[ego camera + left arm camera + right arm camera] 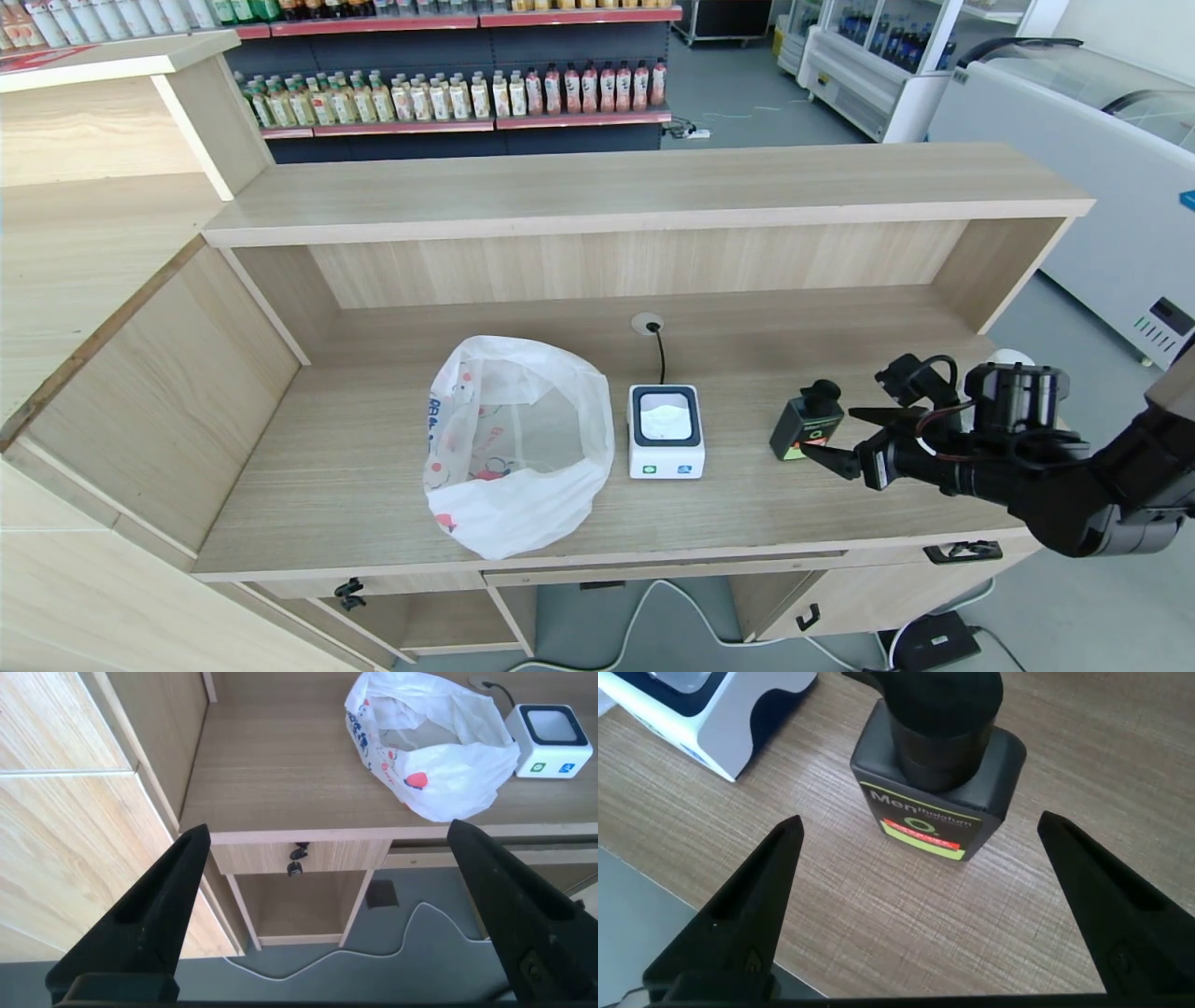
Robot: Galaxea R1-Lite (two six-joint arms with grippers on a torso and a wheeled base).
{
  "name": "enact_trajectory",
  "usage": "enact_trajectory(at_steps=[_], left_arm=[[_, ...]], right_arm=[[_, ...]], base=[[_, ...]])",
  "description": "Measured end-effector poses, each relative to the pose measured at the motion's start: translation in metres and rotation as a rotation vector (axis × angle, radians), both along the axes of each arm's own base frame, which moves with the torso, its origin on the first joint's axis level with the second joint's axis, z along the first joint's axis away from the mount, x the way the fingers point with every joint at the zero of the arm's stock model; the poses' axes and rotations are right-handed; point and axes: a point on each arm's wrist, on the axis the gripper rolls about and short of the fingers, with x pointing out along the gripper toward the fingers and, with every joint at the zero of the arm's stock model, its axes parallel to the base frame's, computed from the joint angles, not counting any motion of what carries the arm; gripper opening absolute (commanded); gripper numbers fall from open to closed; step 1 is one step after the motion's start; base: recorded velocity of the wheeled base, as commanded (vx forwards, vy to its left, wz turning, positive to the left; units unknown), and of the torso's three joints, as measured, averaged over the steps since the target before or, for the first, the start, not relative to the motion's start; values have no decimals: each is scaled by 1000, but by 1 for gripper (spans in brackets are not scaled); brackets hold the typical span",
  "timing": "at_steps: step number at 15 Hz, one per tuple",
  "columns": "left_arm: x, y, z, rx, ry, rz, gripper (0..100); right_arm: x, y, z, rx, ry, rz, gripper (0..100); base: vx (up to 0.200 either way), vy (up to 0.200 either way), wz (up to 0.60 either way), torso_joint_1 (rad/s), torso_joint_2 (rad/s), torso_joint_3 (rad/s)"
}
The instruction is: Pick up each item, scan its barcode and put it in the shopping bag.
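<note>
The dark pump bottle (805,422) stood upright on the counter (794,509), just right of the scanner (665,429). The right gripper (831,433) sat beside it, fingers spread wide. It needed to straddle the body squarely, below the pump, before closing.

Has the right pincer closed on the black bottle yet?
No, the right pincer is wide open, and the black bottle stands untouched before it.

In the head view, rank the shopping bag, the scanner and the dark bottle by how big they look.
1. shopping bag, clearly largest.
2. scanner, much smaller.
3. dark bottle, slightly smaller than the scanner.
All three sit at similar depth on the counter, so nearness hardly skews this.
</note>
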Motion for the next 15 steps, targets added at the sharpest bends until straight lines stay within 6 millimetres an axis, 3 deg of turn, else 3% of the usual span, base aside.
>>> enact_trajectory(at_steps=[13,14,15], left_arm=[[0,0,0,0,0,0,100],[0,0,0,0,0,0,100],[0,0,0,0,0,0,100]], right_arm=[[34,27,-21,11,-10,80,100],[35,28,-21,26,-19,116,0],[35,29,-21,29,-23,127,0]], base=[[0,0,0,0,0,0],[0,0,0,0,0,0],[0,0,0,0,0,0]])
